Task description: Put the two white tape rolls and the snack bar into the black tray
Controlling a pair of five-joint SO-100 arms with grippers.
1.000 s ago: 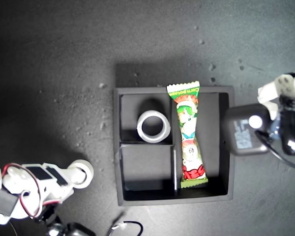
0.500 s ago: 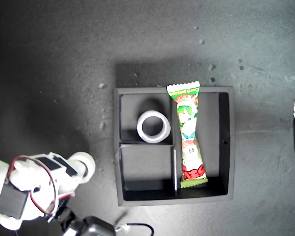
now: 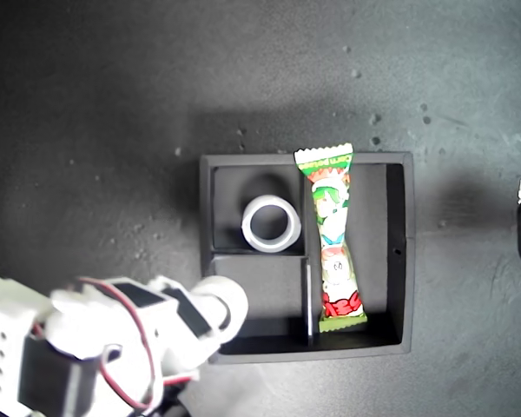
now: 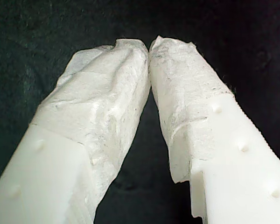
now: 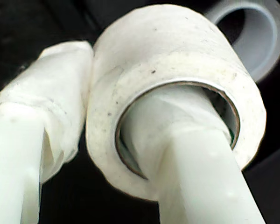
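Dark grey matte tabletop (image 3: 113, 130) w/ scattered pale specks, lit from above, soft shadows.

the arm (image 3: 95, 347) at seven o'clock in the exterior view is blurred, cut off, hiding the black tray's (image 3: 398, 261) corner.

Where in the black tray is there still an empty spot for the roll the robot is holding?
The small square compartment below the other tape roll is bare, bordered by the divider beside the snack bar. My second gripper holds its roll at that corner. The strip right of the snack in the exterior view is free too.
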